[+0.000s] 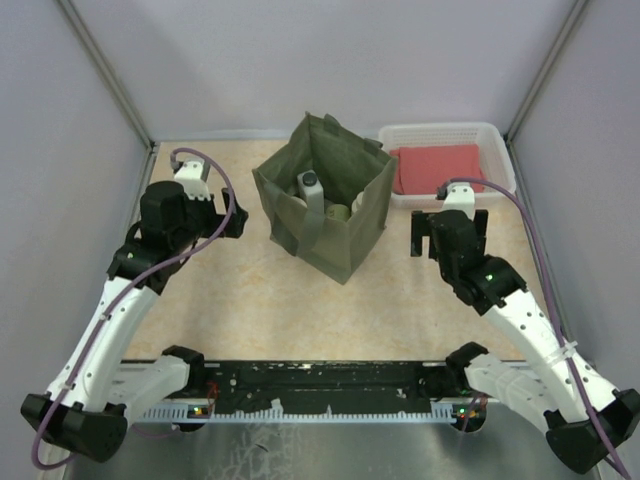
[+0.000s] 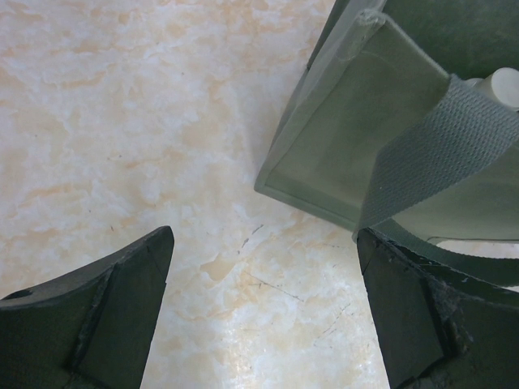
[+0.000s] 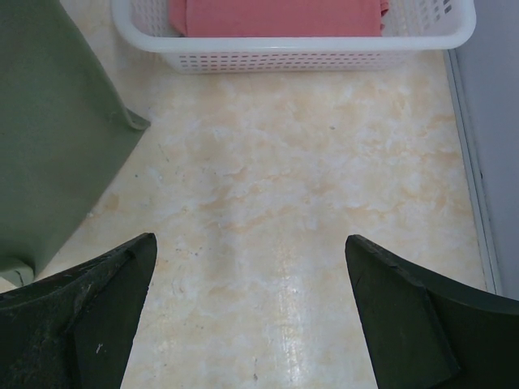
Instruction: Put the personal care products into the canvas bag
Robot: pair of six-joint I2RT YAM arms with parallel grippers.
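Already down inside the canvas bag mid-table: white bottle, grey cap poking up, paler shapes beside, count unclear. Flanking at nine and three o'clock, left gripper and right gripper, jaws gaping, holding nothing. Could snag the loop handle right by the left jaws, tipping everything out. At one o'clock, basket with red cloth, not blocking.

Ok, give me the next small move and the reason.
Probably retract both arms: bottles already sit inside the canvas bag, none shows on the table, and the left gripper and right gripper hang open and empty beside it.
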